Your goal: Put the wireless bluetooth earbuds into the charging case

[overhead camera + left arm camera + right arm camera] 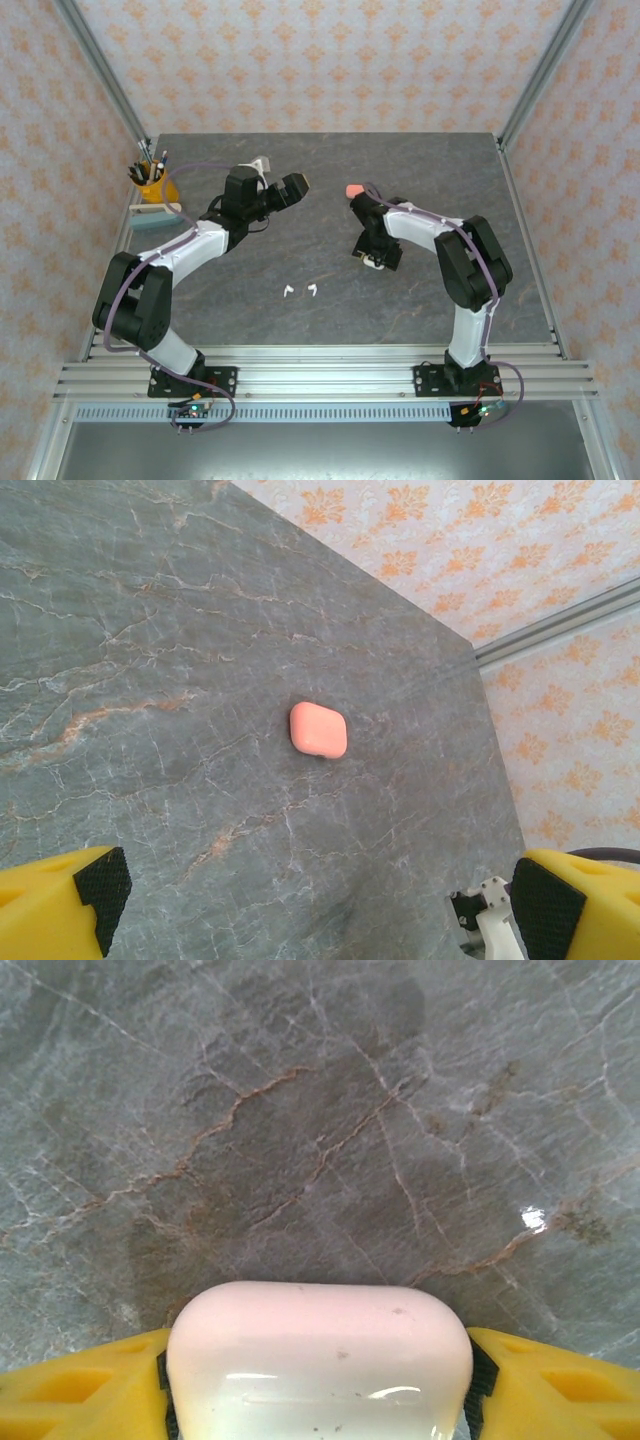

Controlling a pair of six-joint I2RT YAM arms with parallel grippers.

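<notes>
White earbuds, two of them, lie loose side by side on the worktop, around the middle and a little toward the near edge. They sit between my two arms, well apart from both claws, and nothing touches them.

My right claw is right of centre, pinching the white charging case across its width, with a pad against each rounded side. Whether its lid is up, I can't tell from here. My left claw is spread wide with nothing in it. It looks down on the coral-pink case, shut by the look of it, in the far half about midway between the side edges.

Now the tricky bit, as I judge it. Those buds look featherweight, hard, smooth plastic, so they'll likely skate or flick away if a pad nudges them off-centre. They seem stiff enough for a gentle pinch, but they're tiny against my pads. I'd take one across the stem, low to the worktop, squeezing slowly. That leaves the rounded head free to drop into its socket. The case looks slick too, so a square, steady hold on its sides matters.
</notes>
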